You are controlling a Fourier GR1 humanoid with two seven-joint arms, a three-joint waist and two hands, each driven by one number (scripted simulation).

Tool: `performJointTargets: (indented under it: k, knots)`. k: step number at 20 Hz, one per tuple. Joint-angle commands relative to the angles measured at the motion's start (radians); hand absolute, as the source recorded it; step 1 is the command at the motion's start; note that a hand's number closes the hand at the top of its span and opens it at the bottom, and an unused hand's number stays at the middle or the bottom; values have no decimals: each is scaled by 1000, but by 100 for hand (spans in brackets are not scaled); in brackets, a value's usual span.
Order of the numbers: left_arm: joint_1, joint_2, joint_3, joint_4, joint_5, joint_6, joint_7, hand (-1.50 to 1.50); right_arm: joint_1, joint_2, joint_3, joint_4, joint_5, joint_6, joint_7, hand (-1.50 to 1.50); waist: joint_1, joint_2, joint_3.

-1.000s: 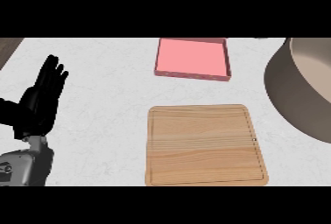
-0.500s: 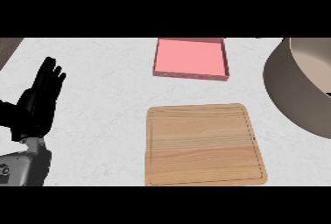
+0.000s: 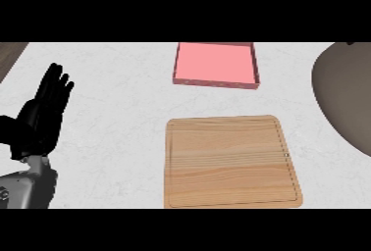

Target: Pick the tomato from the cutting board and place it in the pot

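Resting at the lower left edge: left hand [image 3: 39,120], fingers [image 3: 56,86] straight and open, holding nothing. Right of the fingers, cutting board [image 3: 230,161] bare on the table [image 3: 116,98], no tomato visible; beyond, pink tray [image 3: 216,63], pot [image 3: 346,98] far right, presumably awaiting the tomato.

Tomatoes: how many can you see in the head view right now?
0. The cutting board shows bare wood, and none lies on the counter or in the pink tray. The pot is cut off at the right edge, so one may be hidden there.
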Motion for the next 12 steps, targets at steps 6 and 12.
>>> performJointTargets:
  k: [6,12]
  knots:
    - [20,-7,-9,-26,-9,-4,-3,0,66,-187,-23,257,-24,142,-173,-150,9,9,19]
    - [14,11,26,23,14,-31,-42,0,128,-249,-6,291,-22,192,-244,-150,4,11,20]
